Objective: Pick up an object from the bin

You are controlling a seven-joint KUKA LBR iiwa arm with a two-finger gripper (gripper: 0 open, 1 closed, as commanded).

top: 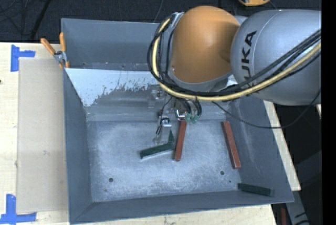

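**Gripper low over the side-by-side pair at bin centre**

Your gripper (169,125) hangs just toward 12 o'clock of the middle of the bin (118,179). It points down at the floor from under the orange cover (202,43), because the arm reaches in from 3 o'clock and bends at the wrist to get vertical. You cannot tell from this view how far the tool is open, nor whether it has hold of anything; the wrist and cables shade that spot.

Right under it lie two things:

- A red-brown stick (179,142), running from 12 to 6 o'clock, with its upper end close under the tool.
- A dark green angled piece (156,151), flat on the floor and touching the stick's lower part from the 9 o'clock side.

These two look like the likeliest candidates, simply because they are nearest. As they touch, closing on one may drag the other along.

A second red-brown stick (231,144) lies alone toward 3 o'clock, well apart. A dark green bar (255,189) sits at 5 o'clock, tight against the foot of the wall, where there would be little room to get round it.

Nothing looks lifted off the floor yet.
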